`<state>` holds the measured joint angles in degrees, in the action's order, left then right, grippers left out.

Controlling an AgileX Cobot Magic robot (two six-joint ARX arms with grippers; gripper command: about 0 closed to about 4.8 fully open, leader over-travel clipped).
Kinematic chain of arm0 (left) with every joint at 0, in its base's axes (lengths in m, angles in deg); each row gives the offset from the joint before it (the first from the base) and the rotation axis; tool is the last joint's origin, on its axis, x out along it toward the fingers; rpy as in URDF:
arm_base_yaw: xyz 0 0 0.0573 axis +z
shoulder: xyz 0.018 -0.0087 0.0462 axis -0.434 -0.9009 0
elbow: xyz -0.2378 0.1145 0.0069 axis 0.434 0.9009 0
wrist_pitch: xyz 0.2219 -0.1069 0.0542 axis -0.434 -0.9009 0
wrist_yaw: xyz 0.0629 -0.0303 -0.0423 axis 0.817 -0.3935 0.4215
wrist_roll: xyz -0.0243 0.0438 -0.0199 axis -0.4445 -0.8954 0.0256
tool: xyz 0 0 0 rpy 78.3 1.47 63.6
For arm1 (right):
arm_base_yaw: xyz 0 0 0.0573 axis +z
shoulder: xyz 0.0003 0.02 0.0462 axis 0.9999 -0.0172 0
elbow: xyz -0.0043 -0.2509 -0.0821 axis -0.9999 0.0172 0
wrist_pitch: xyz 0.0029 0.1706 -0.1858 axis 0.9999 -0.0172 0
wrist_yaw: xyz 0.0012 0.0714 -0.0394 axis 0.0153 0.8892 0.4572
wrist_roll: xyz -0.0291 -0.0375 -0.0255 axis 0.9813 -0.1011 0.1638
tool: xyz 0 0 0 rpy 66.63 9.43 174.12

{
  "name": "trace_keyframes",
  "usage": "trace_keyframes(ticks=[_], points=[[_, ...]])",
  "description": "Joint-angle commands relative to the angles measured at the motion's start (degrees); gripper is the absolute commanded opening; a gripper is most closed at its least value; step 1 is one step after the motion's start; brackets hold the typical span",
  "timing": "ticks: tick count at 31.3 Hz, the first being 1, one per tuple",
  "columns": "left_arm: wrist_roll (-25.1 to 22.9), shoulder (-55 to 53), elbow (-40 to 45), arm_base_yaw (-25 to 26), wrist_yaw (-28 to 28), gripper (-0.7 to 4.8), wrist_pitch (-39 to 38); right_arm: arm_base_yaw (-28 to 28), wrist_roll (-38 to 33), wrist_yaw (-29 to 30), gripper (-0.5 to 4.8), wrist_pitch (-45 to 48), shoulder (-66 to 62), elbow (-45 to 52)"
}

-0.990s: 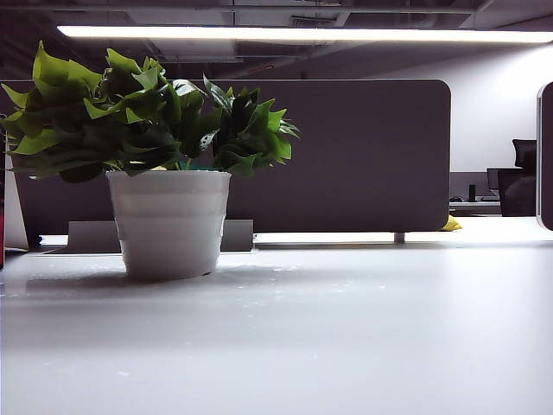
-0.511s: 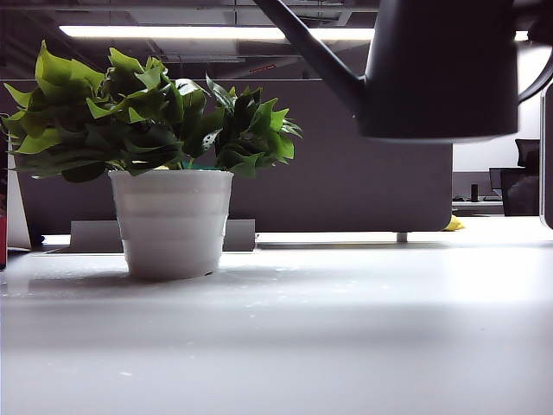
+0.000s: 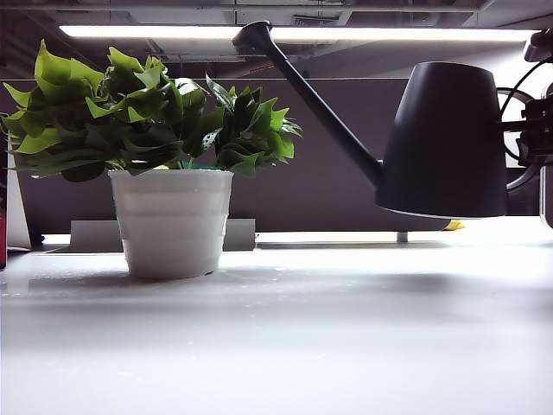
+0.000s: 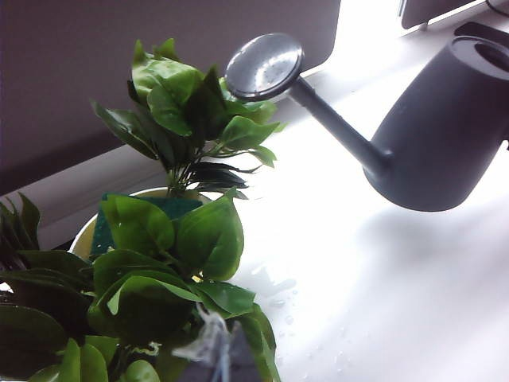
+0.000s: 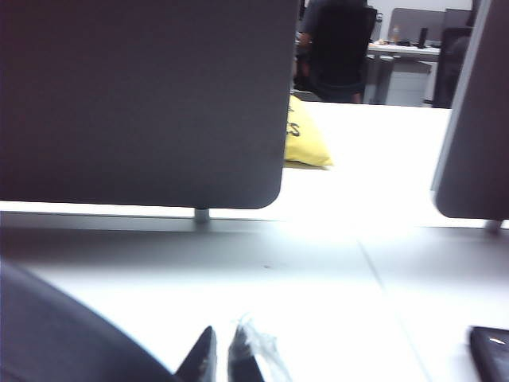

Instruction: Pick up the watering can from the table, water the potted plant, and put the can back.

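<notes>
The potted plant [image 3: 147, 121], bushy green leaves in a white ribbed pot [image 3: 171, 220], stands at the left on the pale table [image 3: 302, 328]. The dark cone-shaped watering can [image 3: 445, 143] hangs in the air at the right, almost upright, a little above the tabletop. Its long spout rises leftward and ends level with the top of the leaves. At the can's handle on the right edge is my right gripper [image 3: 537, 130], shut [image 5: 223, 338]. The can's body [image 5: 64, 334] shows beside its fingers. My left gripper [image 4: 223, 354] is held high above the plant's leaves [image 4: 175, 239], blurred. The can [image 4: 445, 135] hangs beyond the plant.
A dark grey partition panel [image 3: 363, 156] runs along the table's far edge. A yellow object [image 5: 306, 139] lies behind it, and a flat black object [image 5: 489, 354] lies on the table near the right gripper. Water drops [image 4: 278, 294] dot the table beside the pot.
The watering can was out of view, then appeared high at the upper right. It has since come down and a little rightward, so its whole spout shows. The plant has not moved.
</notes>
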<state>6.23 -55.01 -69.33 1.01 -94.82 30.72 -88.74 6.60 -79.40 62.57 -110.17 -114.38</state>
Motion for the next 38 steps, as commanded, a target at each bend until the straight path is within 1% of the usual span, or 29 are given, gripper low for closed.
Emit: trace_keyframes(ticks=[1,6,9,16,18,20,22,27,34,35,37,38], points=[[-1.38,0.17,-0.02,0.09,0.2,-0.05,0.39,0.04,-2.93,1.31,-0.01,8.22,-1.42,-1.4],[-2.86,0.15,-0.02,0.09,0.39,-0.05,0.39,-0.15,-2.91,4.87,-0.01,13.2,-6.49,-1.53],[-2.99,0.11,-0.02,0.09,1.57,-0.05,-0.07,-0.63,-2.71,5.29,-0.01,14.6,-9.44,-1.53],[-3.63,-0.02,-0.02,0.09,1.7,-0.05,-1.05,-1.44,-2.54,7.06,-0.01,17.9,-14.23,-1.53],[-3.54,-0.07,-0.02,0.09,1.68,-0.05,-1.33,-1.97,-2.54,8.94,-0.01,19.17,-15.47,-1.51],[-3.56,-0.11,-0.02,0.09,1.68,-0.05,-1.7,-2.43,-2.29,12.07,-0.01,19.43,-16.33,-1.53],[-3.54,-0.09,-0.02,0.11,1.68,-0.05,-2.1,-2.6,-1.9,13.29,-0.01,19.41,-16.9,-1.51],[-3.52,-0.2,-0.02,0.15,1.62,-0.05,-2.64,-2.62,-1.46,13.03,-0.01,19.34,-17.09,-1.51],[-3.52,-0.17,-0.02,0.15,1.62,-0.05,-3.8,-2.64,-1.22,13.03,0.06,16.87,-17.07,-1.51],[-3.52,-0.17,-0.02,0.15,1.6,-0.05,-3.82,-2.64,-1.22,13.03,0.52,16.55,-17.07,-1.51],[-3.52,-0.17,-0.02,0.15,0.96,-0.05,-3.87,-2.64,-1.22,13.0,2.04,16.09,-17.07,-1.51],[-3.52,-0.17,-0.02,0.15,0.72,-0.05,-3.93,-2.64,-1.22,13.03,2.7,15.78,-17.07,-1.51]])
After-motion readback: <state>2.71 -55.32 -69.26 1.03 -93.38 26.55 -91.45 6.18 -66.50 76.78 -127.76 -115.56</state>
